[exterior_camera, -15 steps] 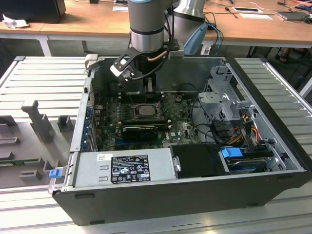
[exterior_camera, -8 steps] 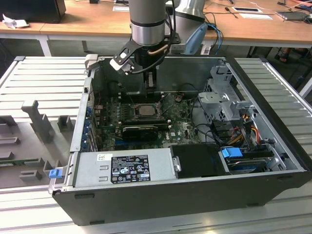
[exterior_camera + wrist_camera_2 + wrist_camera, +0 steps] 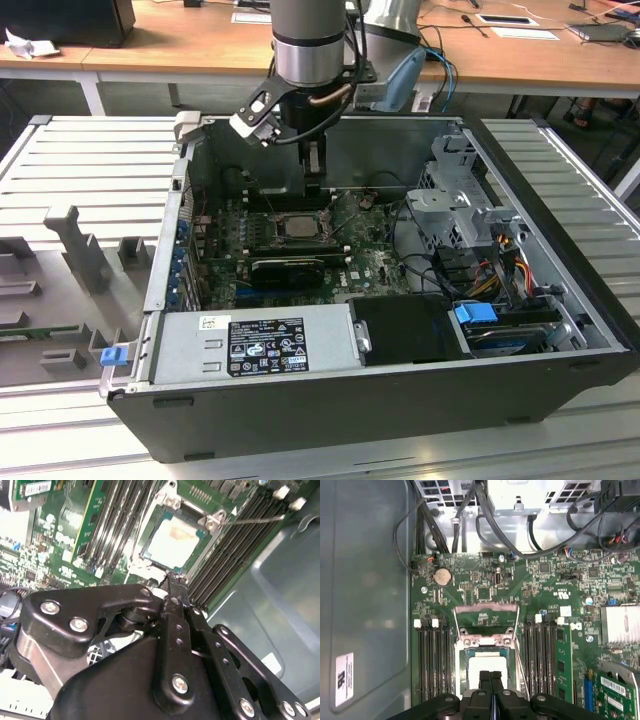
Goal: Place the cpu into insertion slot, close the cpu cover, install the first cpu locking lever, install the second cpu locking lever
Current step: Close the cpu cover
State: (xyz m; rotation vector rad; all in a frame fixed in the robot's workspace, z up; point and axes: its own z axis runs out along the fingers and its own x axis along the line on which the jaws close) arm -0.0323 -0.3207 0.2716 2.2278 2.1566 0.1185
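Exterior view first: the arm reaches down into the open computer case point(image 3: 400, 400), which lies on the slatted table point(image 3: 90, 150). My pincer point(image 3: 316, 190) is above the cpu point(image 3: 297, 226). The power supply point(image 3: 260, 345) lies along the case's near wall. Grey fixtures point(image 3: 70, 240) stand on the table to the exterior view's left.

In the first wrist view I see the cpu point(image 3: 487, 664) seated flat in the insertion slot point(image 3: 461, 667) on the green motherboard point(image 3: 485, 580), pale top up. The cpu cover point(image 3: 485, 609) is swung open off the socket, on the side away from my pincer point(image 3: 491, 674), and green board shows through its window. Memory slots point(image 3: 432, 660) flank the socket on both sides.

In the second wrist view the pincer point(image 3: 172, 580) is clenched, fingers pressed together with nothing between them that I can make out. Its tip hovers above the socket. A thin wire locking lever point(image 3: 252, 520) sticks out from the socket's corner, across the memory slots.
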